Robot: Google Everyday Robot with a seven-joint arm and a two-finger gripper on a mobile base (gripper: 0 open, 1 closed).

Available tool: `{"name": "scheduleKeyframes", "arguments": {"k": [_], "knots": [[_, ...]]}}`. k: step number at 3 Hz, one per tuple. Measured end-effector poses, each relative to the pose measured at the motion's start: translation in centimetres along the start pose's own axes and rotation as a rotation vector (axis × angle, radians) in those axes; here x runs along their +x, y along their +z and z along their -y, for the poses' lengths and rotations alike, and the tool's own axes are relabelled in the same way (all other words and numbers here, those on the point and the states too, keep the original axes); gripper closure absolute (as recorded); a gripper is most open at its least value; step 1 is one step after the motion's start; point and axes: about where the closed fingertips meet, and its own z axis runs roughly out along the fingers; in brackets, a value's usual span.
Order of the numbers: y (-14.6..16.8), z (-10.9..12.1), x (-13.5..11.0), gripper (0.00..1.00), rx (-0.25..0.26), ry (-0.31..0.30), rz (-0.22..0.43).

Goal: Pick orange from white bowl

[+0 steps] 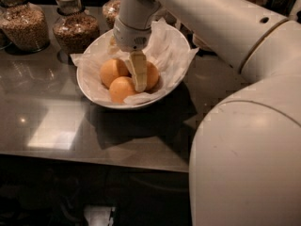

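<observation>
Glossy white bowl [94,96], crumpled paper liner [175,46], round orange [153,74] w/ beige hand [137,75] just beside (grip unclear).

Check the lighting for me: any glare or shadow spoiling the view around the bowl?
Camera view: a bright glare patch lies on the dark counter, front-left of the white bowl, not touching it. Camera view: the bowl throws a heavy shadow toward the front-right. Camera view: the gripper, down inside the bowl, is evenly lit.

Dim, glare on counter [51,132]; hand [139,81] in white bowl [87,91].
</observation>
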Motion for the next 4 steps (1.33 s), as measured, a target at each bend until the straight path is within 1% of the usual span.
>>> {"name": "scheduleKeyframes", "arguments": {"k": [1,2,3,4], "knots": [[-0.3,0.1,-0.1,0.1,0.0,0.0,0.0],[-2.1,0.9,2.8,0.1,0.072,0.087,-0.075],[-4.4,1.2,5.0,0.1,0.156,0.155,-0.127],[-5.4,1.1,6.3,0.1,0.189,0.193,-0.153]]}}
